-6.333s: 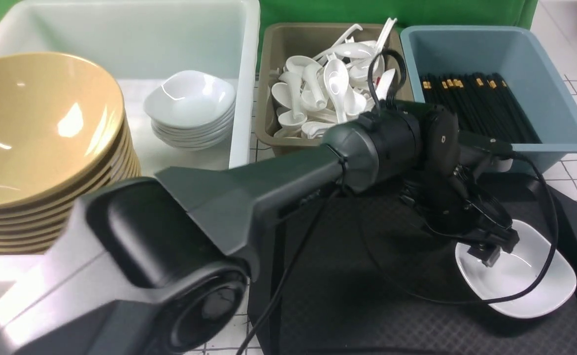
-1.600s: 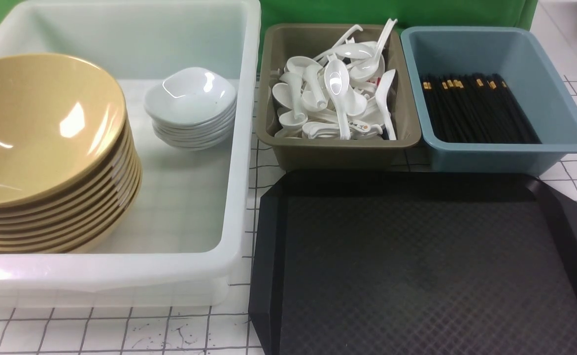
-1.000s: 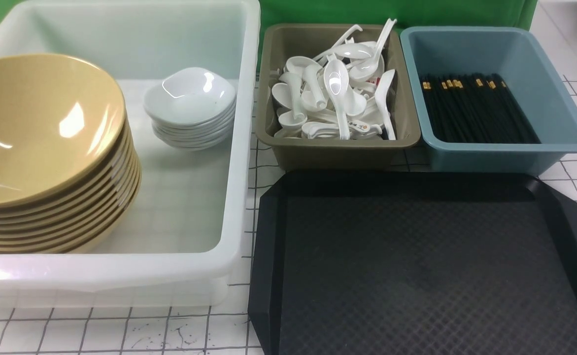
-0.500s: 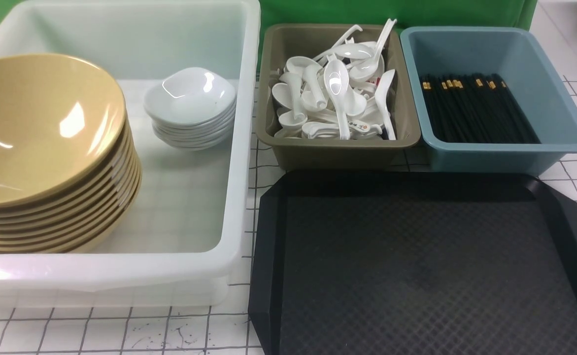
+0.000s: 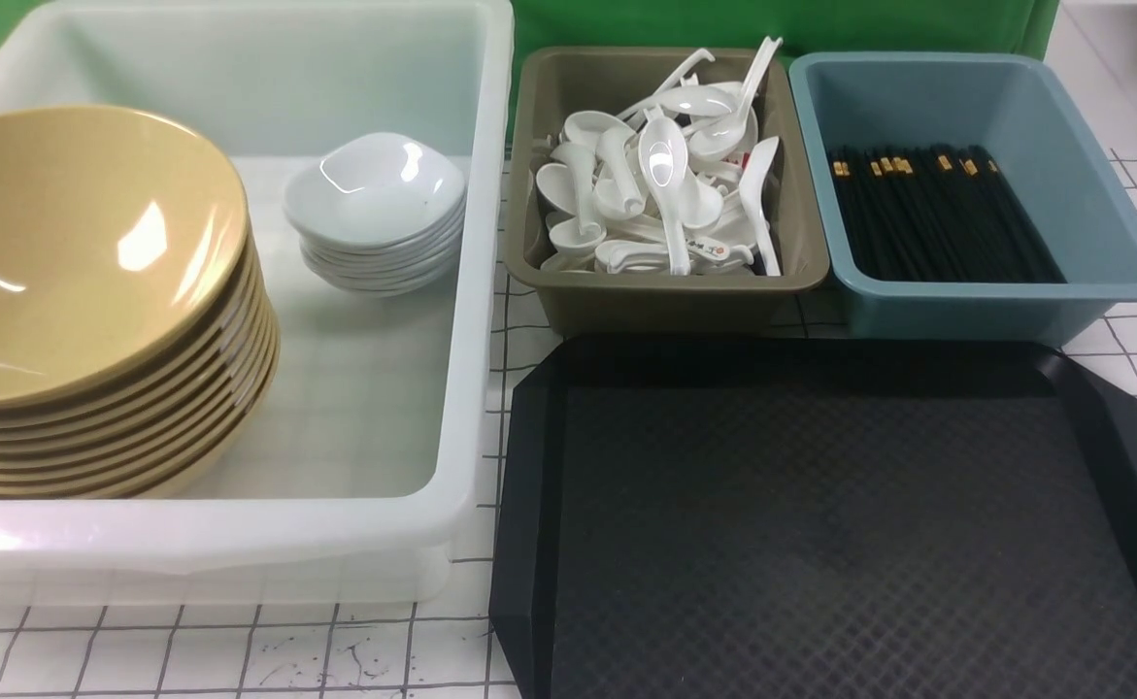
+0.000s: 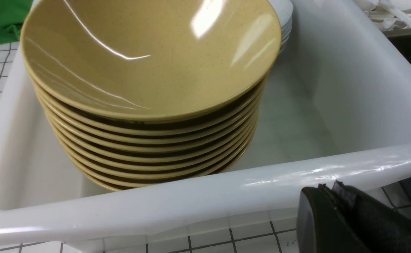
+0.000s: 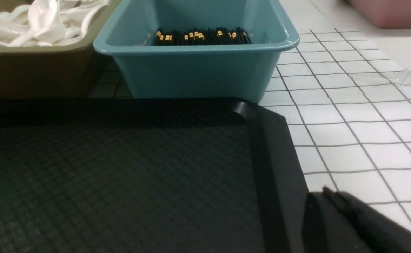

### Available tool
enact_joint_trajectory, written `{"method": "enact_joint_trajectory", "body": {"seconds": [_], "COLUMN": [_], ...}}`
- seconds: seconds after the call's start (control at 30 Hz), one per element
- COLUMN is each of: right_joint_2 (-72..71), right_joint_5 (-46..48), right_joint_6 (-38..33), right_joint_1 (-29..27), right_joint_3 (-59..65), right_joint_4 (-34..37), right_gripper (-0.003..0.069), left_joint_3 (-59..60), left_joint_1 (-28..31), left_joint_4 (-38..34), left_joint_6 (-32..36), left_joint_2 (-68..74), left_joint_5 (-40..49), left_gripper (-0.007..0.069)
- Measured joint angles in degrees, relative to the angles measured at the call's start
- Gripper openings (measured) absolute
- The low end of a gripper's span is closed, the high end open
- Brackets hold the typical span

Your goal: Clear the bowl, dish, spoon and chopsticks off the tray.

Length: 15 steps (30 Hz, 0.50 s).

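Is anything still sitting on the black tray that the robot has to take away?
No. The tray looks bare in the part shown. The bowl tops the yellow stack and the dish tops the white stack in the white bin. Nothing visible is left to clear.

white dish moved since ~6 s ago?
Yes. The dish has left the tray and tops the stack in the white bin.
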Motion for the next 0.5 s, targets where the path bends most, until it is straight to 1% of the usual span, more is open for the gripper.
{"method": "enact_joint_trajectory", "body": {"seconds": [0.5], "right_joint_2": [0.0], "right_joint_5": [0.1], "right_joint_6": [-0.1], "right_joint_1": [0.0], "right_joint_3": [-0.1], "right_joint_4": [0.0], "right_gripper": [0.0042], "left_joint_3": [0.0], "left_joint_1": [0.0], "left_joint_4": [0.0], "left_joint_6": [0.0], "left_joint_2": [0.0], "left_joint_5": [0.0], "left_gripper": [-0.0006]}}
